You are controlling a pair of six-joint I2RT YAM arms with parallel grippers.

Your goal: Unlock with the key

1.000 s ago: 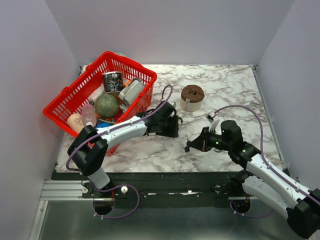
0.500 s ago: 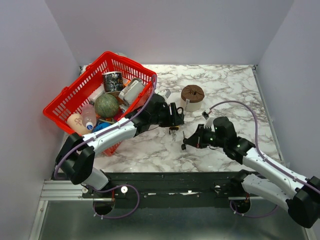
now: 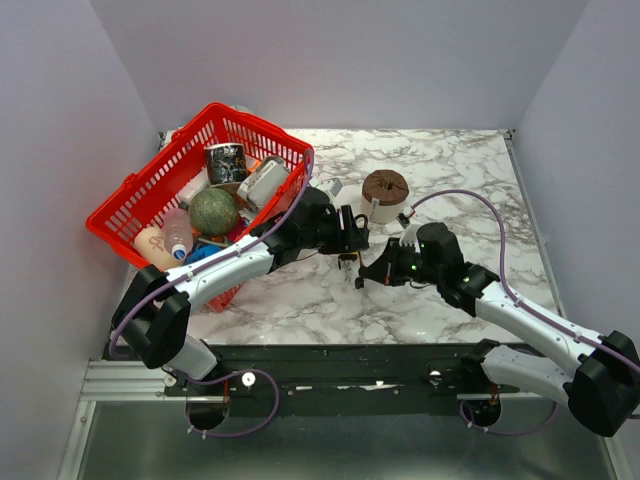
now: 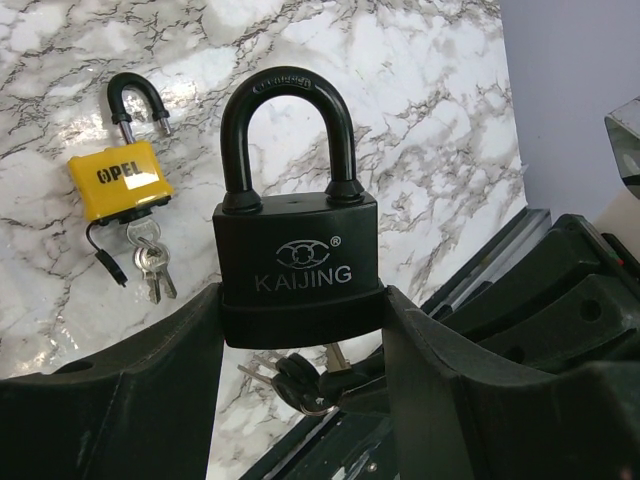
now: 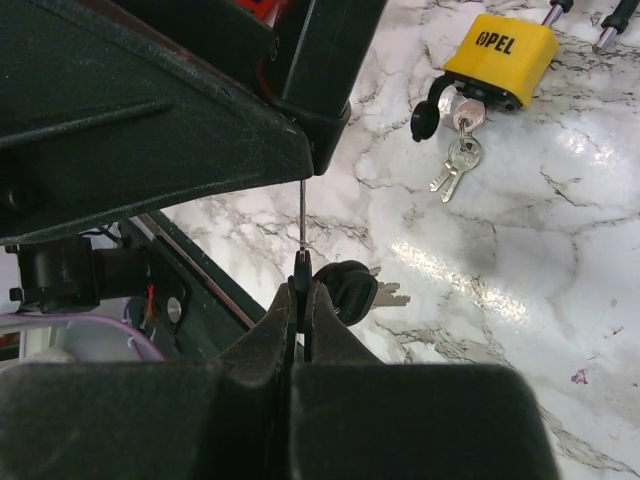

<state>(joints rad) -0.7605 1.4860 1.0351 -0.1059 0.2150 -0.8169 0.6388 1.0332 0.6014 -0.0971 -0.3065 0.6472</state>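
My left gripper point(image 4: 300, 325) is shut on the black padlock point(image 4: 297, 265) marked KAIJING and holds it upright above the table, shackle closed. My right gripper point(image 5: 300, 297) is shut on the black head of the key point(image 5: 302, 225). Its thin blade points up to the padlock's underside, also in the left wrist view point(image 4: 340, 356). I cannot tell whether it is in the keyhole. Spare black-headed keys point(image 5: 346, 288) hang from its ring. In the top view the left gripper point(image 3: 350, 237) and right gripper point(image 3: 368, 272) meet at mid-table.
A yellow padlock point(image 4: 118, 180) lies on the marble with its shackle open and keys point(image 4: 152, 268) in its base; it also shows in the right wrist view point(image 5: 500, 45). A red basket point(image 3: 130, 200) of items stands at the left. A brown roll point(image 3: 385, 188) sits behind the grippers.
My left gripper has moved right and forward with the black padlock. My right gripper has moved left and up to it, bringing the key under the padlock.
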